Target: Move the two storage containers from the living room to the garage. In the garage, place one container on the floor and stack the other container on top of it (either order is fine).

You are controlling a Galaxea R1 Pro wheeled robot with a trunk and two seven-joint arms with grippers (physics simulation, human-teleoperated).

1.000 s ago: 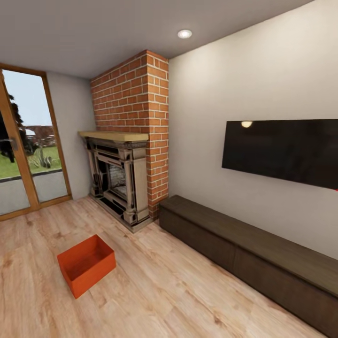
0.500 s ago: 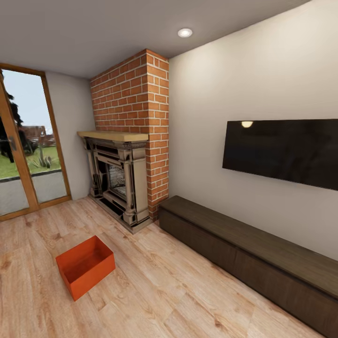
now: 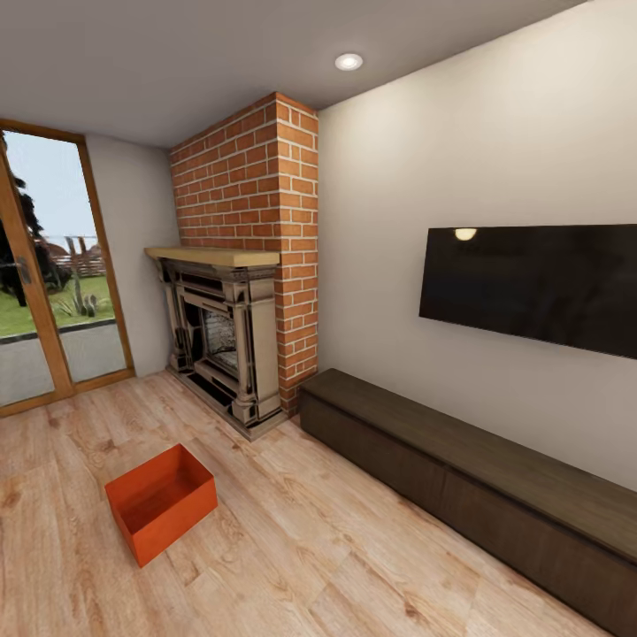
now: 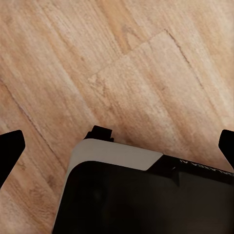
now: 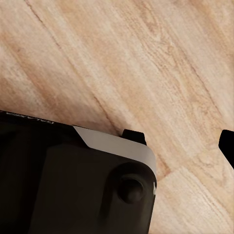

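Container: one orange-red, open-topped rectangular plastic storage bin [image 3: 162, 502] sits upright and empty on the light wood-plank floor [image 3: 336, 548] of the living room, low at the head view's left, turned at an angle to the planks.
Second container: I cannot say where it is from these pictures.
Around it: the bin stands apart from everything, with bare planks on all sides; the brick-and-carved-stone fireplace [image 3: 232, 345] is beyond it, the wood-framed glass door [image 3: 40, 301] off to its left.
Further out: a long, low, dark wooden cabinet [image 3: 478, 482] runs along the pale wall under a black wall-mounted screen [image 3: 531, 283].
Left pincer: its dark fingertips [image 4: 10, 148] sit at opposite edges of the left wrist view, so it [image 4: 119, 146] stands wide with nothing between, hanging over bare planks above the robot's grey-and-black body.
Right pincer: one dark fingertip [image 5: 227, 146] shows at the edge of the right wrist view, over planks; whether this pincer is wide or narrow, I cannot tell.
Step in hand: by my reading, the approach to the first pick-up; nothing is carried and the garage leg has not begun.
Next move calls for: driving close, squaring to the bin, then lowering an arm so the pincer straddles one thin wall near its rim.
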